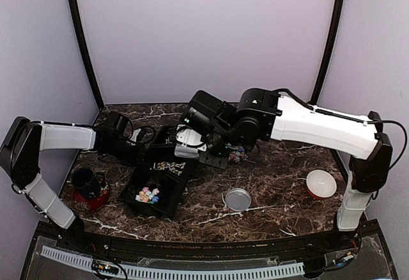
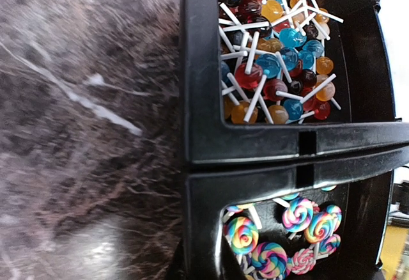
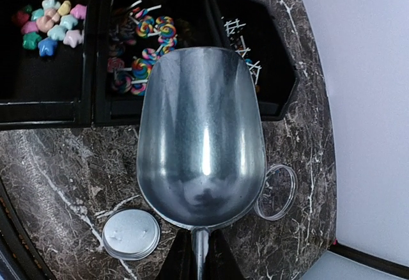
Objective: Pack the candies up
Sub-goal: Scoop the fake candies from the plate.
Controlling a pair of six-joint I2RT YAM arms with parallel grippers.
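The candies [image 3: 51,21] [image 1: 147,195] are small pastel sweets lying in the end compartment of a black divided tray [image 3: 51,110] [image 1: 167,200]. Swirl lollipops [image 3: 144,62] [image 2: 297,216] fill the middle compartment, and round lollipops on sticks [image 2: 275,56] fill the far one. My right gripper [image 3: 199,254] [image 1: 208,142] is shut on the handle of an empty metal scoop [image 3: 201,139], which hangs over the tray's edge by the swirl lollipops. A clear open jar [image 3: 276,192] stands just right of the scoop. My left gripper [image 2: 204,270] [image 1: 142,147] is shut on the tray's outer wall [image 2: 204,101].
A round metal lid [image 3: 131,234] [image 1: 238,199] lies flat on the marble table near the tray. A red and white bowl [image 1: 321,184] sits at the right. A dark mug on a red saucer [image 1: 88,187] stands left of the tray.
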